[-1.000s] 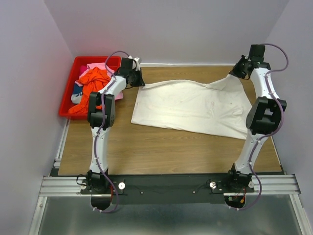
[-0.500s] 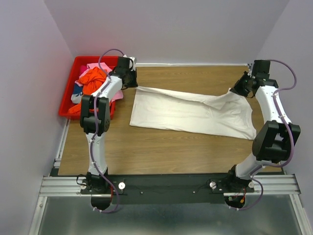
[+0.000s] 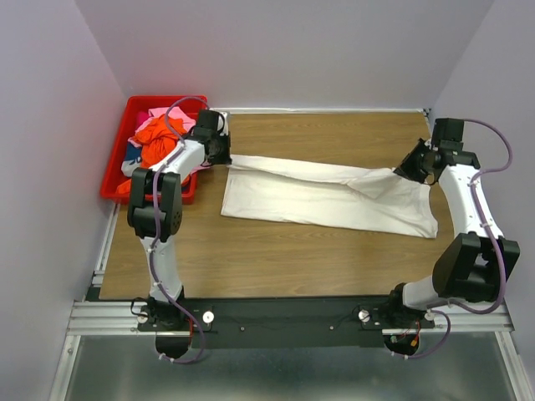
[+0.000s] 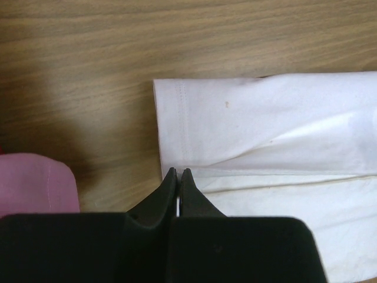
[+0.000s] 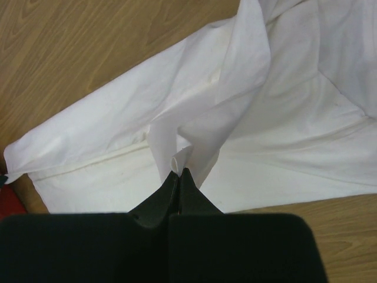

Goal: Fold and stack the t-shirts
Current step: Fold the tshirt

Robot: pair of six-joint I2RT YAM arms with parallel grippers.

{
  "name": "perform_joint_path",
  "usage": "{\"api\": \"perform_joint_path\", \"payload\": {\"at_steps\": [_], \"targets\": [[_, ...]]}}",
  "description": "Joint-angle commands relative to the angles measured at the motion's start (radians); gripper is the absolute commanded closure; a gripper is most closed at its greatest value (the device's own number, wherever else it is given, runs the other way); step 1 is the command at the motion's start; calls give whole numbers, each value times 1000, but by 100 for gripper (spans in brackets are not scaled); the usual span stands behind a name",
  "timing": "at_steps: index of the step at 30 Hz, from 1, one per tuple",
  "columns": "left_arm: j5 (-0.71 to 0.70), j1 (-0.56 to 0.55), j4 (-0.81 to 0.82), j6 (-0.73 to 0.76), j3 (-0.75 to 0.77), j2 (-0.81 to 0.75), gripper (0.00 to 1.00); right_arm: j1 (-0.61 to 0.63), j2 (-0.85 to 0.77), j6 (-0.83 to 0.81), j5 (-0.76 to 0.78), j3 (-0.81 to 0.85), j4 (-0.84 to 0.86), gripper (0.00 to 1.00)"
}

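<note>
Top external view: a red bin [image 3: 159, 99] of unfolded shirts [image 3: 155, 138]. Beside it the left gripper [image 3: 224, 157] is clamped on the far edge of the white t-shirt [image 3: 318, 196], which lies across the table [image 3: 276, 251]. The right gripper [image 3: 408, 170] pinches that edge's right end. A lengthwise fold appears under way; next, both let go of the edge short of the near hem.

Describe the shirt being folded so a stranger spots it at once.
On the wooden table, between the two arms, the white t-shirt lies stretched out, pinched by the left gripper and right gripper. It is the only white garment; the orange and pink clothes sit heaped in the red bin.
</note>
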Motion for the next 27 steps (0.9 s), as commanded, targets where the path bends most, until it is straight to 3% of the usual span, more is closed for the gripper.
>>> {"api": "perform_joint_path", "payload": {"at_steps": [1,2,4,5,6,8,9,12,18,22,24,27], "targets": [[0,6,1,12,-58,-84,100,0,-45,1,37,-56,-56,100],[2,6,0,8,-80,-88,100,0,-51,1,38,-67,-62,100],[5,4,-3,0,-114,-105,89,0,-71,-5,56,-111,-74,99],[6,4,-3,-4,-124,-111,82,0,-79,-5,69,-127,-76,100],[-1,4,0,-15,-135,-128,65,0,-91,-5,107,-148,-76,95],[-4,3,6,-21,-158,-145,56,0,-93,-5,142,-187,-74,70],[-7,-3,13,-26,-158,-154,51,0,-85,-6,188,-197,-74,48],[-10,-37,10,-20,-126,-144,47,0,-85,-31,195,-190,-64,39],[43,-123,16,-29,-2,-73,46,55,-128,-152,103,-150,5,39],[104,-157,23,-49,46,-19,46,155,-97,-169,21,-171,53,48],[118,-172,32,-55,41,-7,46,265,-51,-161,29,-184,79,49],[129,-174,40,-55,29,-2,46,322,4,-135,64,-205,119,49]]}}
